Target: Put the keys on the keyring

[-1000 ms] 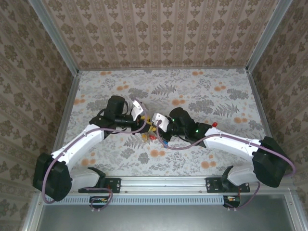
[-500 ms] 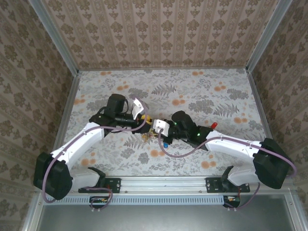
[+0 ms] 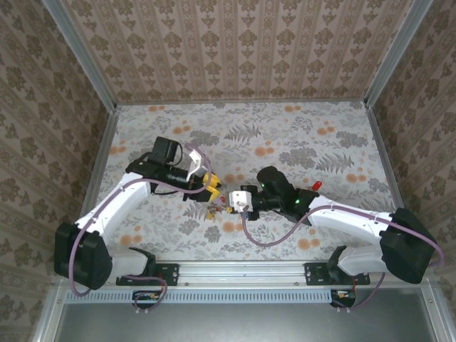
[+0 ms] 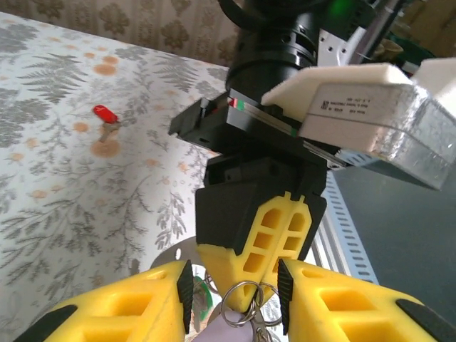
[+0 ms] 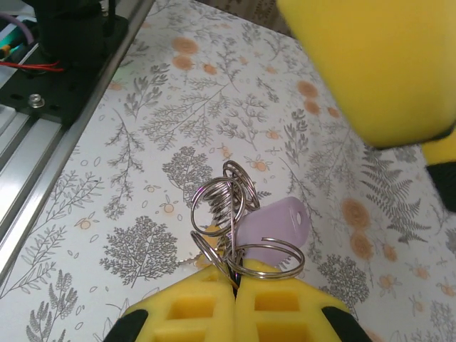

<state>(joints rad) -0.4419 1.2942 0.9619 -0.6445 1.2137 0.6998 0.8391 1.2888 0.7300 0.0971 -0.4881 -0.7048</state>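
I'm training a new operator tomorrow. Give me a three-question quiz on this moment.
1. True or false: the right pincer is shut on the bunch of metal rings.
2. The loose key lying on the table has a head of which colour: A green, B red, C blue?
3. Fill in: the fingers of the left pincer stand on either side of the right pincer's ____.
Key: 1 true; 2 B; 3 fingertips.
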